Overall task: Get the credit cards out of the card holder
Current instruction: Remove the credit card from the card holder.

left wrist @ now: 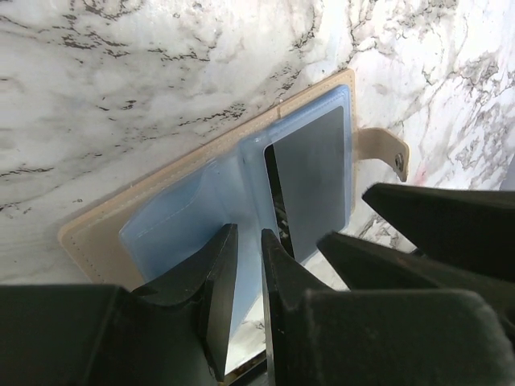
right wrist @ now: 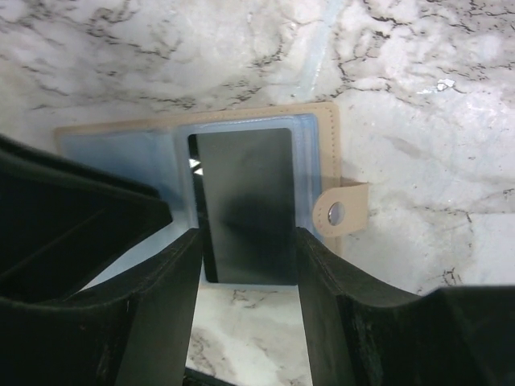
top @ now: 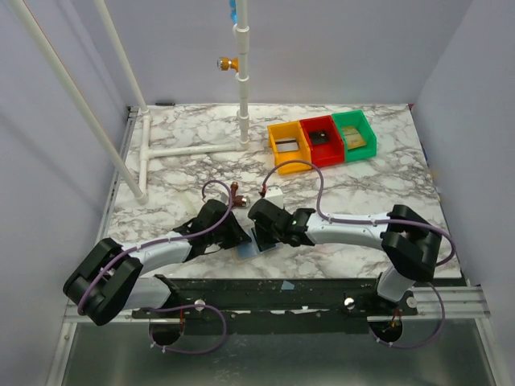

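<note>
Your card holder (left wrist: 169, 217) lies open and flat on the counter (top: 193, 161), directly under both sets of fingers, where the two arms meet close to the near edge. It is a tan cover with pale blue clear sleeves inside.

A dark card (right wrist: 245, 201) sits in the sleeve on the snap-tab side. Your right fingers (right wrist: 165, 305) stand one by each long edge of that card but are not closed on it yet. The card's near end sits between them. The holder's snap tab (right wrist: 338, 213) sticks out sideways, just past the tip of one right finger.

Your left fingers (left wrist: 213, 281) are drawn almost together at the holder's near edge, beside the dark card, with pale blue sleeve showing below the narrow gap. They do not grip the holder yet. The right fingers reach in just beside them.

Farther out, well beyond the right fingers towards the far edge of the counter, a yellow bin (top: 288, 145), a red bin (top: 322, 138) and a green bin (top: 355, 133) stand touching in a row. Beyond the left fingers a white pipe frame (top: 241, 80) rises from the counter.
</note>
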{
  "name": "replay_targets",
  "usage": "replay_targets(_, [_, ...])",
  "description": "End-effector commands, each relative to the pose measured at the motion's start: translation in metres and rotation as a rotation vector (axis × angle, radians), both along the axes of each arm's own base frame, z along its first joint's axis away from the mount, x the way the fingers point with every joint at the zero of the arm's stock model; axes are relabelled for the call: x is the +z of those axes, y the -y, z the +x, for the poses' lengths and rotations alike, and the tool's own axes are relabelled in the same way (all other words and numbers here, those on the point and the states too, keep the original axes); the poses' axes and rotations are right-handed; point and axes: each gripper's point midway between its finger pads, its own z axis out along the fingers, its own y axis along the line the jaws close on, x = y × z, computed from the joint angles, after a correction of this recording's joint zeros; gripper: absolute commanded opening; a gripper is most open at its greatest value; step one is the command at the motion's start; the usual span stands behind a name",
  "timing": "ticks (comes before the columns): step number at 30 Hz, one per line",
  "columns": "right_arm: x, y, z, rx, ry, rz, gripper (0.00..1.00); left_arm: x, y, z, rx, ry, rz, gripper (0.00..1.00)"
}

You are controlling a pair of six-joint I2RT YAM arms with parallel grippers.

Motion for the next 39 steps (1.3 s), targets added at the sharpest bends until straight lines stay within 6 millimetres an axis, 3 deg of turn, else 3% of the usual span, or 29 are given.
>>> replay_targets(1, [-0.01, 0.009, 0.014, -0.046, 0.045, -0.09, 0.52, 0.0, -0.001, -0.002, -0.02, 0.012, -0.008, 0.2])
replay_targets(9, [-0.019, 0.026, 0.028, -0.082, 0.041, -0.122, 0.52, 0.004, 0.004, -0.001, -0.042, 0.021, -0.027, 0.2])
replay_targets(18, [-0.037, 0.024, 0.007, -0.057, -0.054, -0.067, 0.44, 0.005, 0.015, -0.006, -0.07, -0.009, -0.092, 0.21])
replay_targets(23, [-0.041, 0.026, -0.002, -0.064, -0.089, -0.052, 0.23, 0.002, 0.018, -0.008, -0.074, -0.026, -0.119, 0.21])
replay_targets(27, [-0.043, 0.028, -0.006, -0.064, -0.11, -0.053, 0.15, -0.002, 0.016, -0.009, -0.067, -0.036, -0.112, 0.21])
replay_targets(39, [-0.048, 0.013, -0.017, -0.019, -0.135, -0.054, 0.11, -0.003, 0.019, -0.009, -0.068, -0.041, -0.132, 0.21])
